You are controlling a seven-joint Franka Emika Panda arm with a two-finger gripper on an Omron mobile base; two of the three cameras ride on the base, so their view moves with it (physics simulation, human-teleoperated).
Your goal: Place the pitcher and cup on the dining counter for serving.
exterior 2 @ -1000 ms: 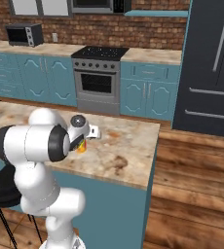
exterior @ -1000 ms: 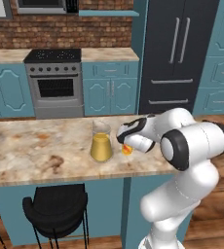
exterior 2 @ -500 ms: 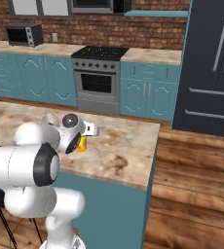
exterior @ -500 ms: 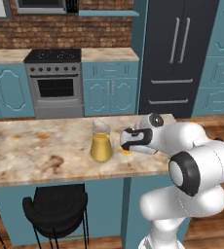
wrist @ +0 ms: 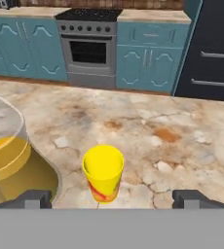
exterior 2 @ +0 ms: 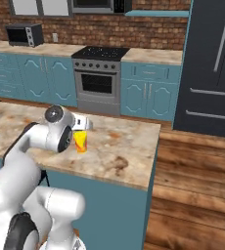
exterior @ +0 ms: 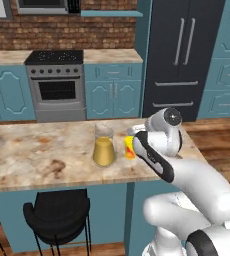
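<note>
The small yellow-orange cup (exterior: 130, 147) (exterior 2: 80, 141) with a red mark stands upright on the beige marbled dining counter (exterior: 37, 150). It is just right of the clear glass pitcher (exterior: 104, 146), which holds yellow-orange liquid. In the hand view the cup (wrist: 103, 172) sits free on the stone, between and slightly beyond the widely spread fingertips (wrist: 33, 198). The pitcher (wrist: 9, 158) is at the left edge there. My gripper (wrist: 112, 198) is open and holds nothing. It hovers just above and behind the cup (exterior: 134, 133) (exterior 2: 85, 125).
A black round stool (exterior: 57, 215) stands under the counter's near side. Beyond the counter are the stove (exterior: 57, 85), teal cabinets (exterior: 112, 92) and a dark fridge (exterior: 184, 55). The counter's right end (exterior 2: 153, 146) drops off to wood floor.
The cup has been let go and now stands on the counter beside the pitcher. The fingers have opened and the hand has drawn back and up from it.
</note>
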